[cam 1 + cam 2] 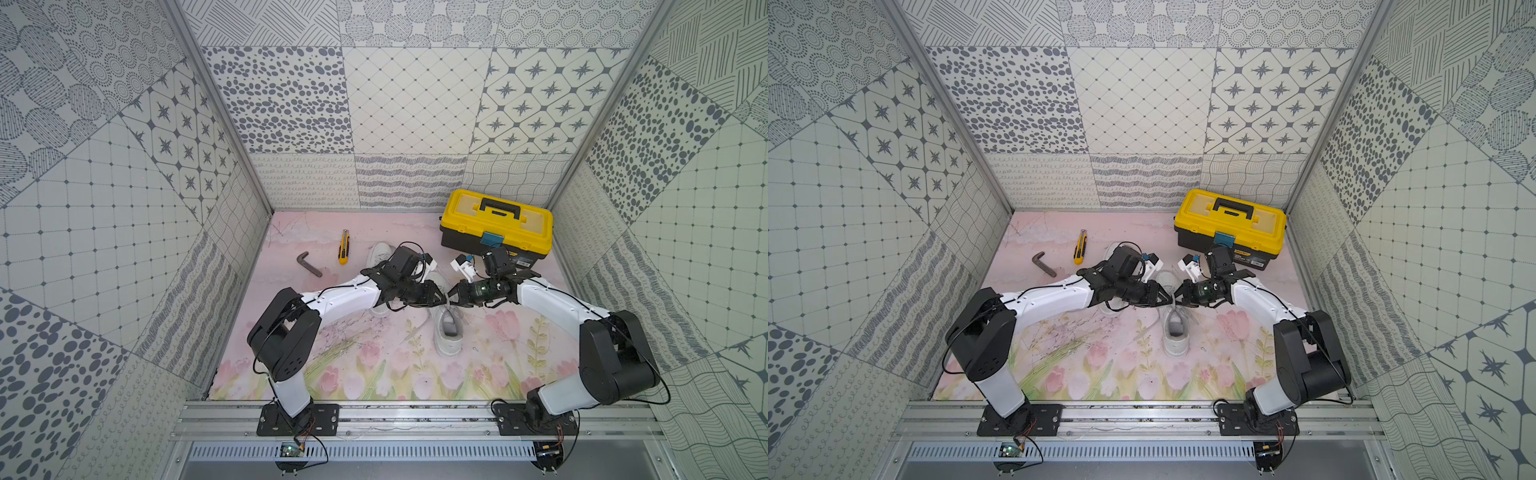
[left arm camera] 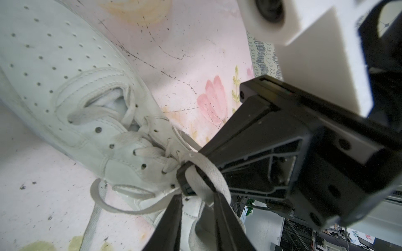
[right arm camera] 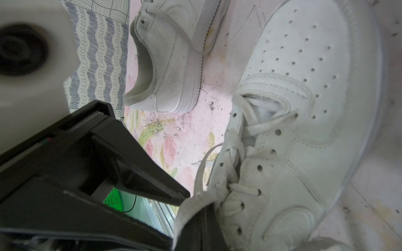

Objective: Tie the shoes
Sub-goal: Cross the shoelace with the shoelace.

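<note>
Left pincer (image 1: 444,300) apart around lace (image 2: 206,171), right pincer (image 1: 454,300) together, toolbox (image 1: 496,220), knife (image 1: 343,247), hex key (image 1: 309,264) behind

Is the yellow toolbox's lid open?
No, in a top view the toolbox sits with its yellow lid flat down on the black base.

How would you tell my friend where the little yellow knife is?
Find the big yellow toolbox at the back of the pink flowery mat. Look sideways from it, past a white shoe, to a slim knife lying flat beside a bent grey metal key. It is the only small yellow-and-black stick there; the key is plain grey and L-shaped.
</note>
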`<action>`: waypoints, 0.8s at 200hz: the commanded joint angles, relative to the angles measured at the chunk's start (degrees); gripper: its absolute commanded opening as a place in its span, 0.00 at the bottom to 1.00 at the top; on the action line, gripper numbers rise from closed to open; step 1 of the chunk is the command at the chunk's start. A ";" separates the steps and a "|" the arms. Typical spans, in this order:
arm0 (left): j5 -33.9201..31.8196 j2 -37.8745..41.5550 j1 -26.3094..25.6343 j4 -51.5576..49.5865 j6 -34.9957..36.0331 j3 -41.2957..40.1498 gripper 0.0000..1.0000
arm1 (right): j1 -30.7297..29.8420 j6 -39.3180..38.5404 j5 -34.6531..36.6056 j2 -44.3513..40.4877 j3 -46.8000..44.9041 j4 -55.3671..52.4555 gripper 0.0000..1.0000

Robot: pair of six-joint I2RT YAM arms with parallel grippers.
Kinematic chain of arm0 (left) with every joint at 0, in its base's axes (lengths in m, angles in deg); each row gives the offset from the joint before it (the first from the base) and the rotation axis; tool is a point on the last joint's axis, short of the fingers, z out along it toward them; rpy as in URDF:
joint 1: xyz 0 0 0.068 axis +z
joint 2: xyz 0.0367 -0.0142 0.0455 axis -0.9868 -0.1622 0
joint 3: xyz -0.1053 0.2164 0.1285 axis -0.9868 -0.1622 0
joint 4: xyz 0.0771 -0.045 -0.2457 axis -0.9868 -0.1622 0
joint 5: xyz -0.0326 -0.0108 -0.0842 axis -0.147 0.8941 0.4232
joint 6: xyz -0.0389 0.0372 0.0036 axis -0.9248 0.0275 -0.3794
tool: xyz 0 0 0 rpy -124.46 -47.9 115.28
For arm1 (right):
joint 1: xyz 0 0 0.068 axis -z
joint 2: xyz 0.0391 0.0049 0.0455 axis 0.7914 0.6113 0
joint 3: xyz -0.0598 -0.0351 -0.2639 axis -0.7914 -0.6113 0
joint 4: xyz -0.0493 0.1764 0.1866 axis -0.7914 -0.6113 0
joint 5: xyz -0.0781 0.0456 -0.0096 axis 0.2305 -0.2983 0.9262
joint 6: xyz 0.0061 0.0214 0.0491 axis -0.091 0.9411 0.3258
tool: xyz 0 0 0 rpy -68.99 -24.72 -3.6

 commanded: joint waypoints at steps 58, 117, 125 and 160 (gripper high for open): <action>2.69 -1.27 -0.78 3.03 -0.02 1.56 0.27 | -0.33 -0.32 0.98 -0.37 -0.04 -0.59 0.00; 1.86 -0.88 -0.70 1.73 1.05 1.67 0.04 | -0.01 -0.86 1.41 -1.87 0.02 -1.30 0.00; 1.60 -0.56 -0.69 1.33 1.32 1.59 0.00 | 0.49 -1.02 1.74 -2.47 -0.05 -1.87 0.00; 0.64 0.61 -0.47 1.16 1.69 0.80 0.00 | 5.69 -1.43 2.86 -7.61 -1.64 -4.72 0.14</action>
